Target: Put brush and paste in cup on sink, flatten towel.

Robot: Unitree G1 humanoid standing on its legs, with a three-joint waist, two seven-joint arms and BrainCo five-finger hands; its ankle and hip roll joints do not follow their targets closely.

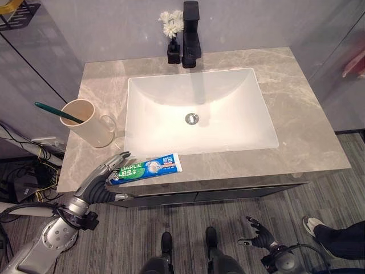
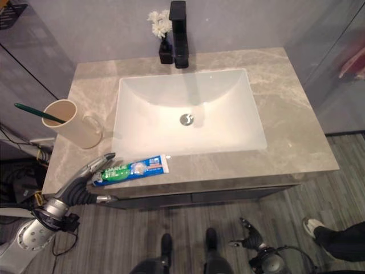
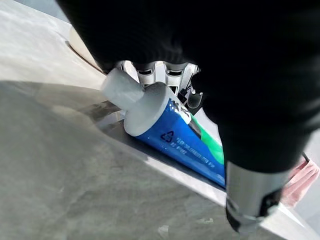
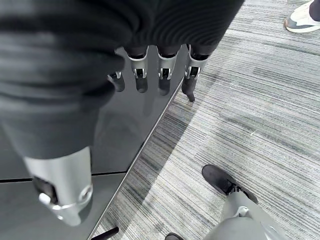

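A blue, green and white toothpaste tube (image 1: 147,168) lies flat along the front edge of the grey marble counter (image 1: 308,114), with its white cap (image 3: 120,88) pointing left. My left hand (image 1: 106,173) is at the cap end. Its fingers (image 3: 160,75) stretch straight over the top of the tube and its thumb (image 3: 250,200) hangs below the counter edge, not closed round the tube. A beige mug-shaped cup (image 1: 90,123) stands at the counter's left, with a green toothbrush (image 1: 57,112) leaning in it. My right hand (image 1: 259,235) hangs low by the floor, fingers (image 4: 161,76) relaxed.
A white basin (image 1: 197,108) fills the counter's middle. At its back stand a black faucet (image 1: 191,35) and a small black vase of white flowers (image 1: 172,35). A pink cloth (image 1: 355,63) shows at the right wall. A person's shoe (image 1: 313,226) is on the carpet at lower right.
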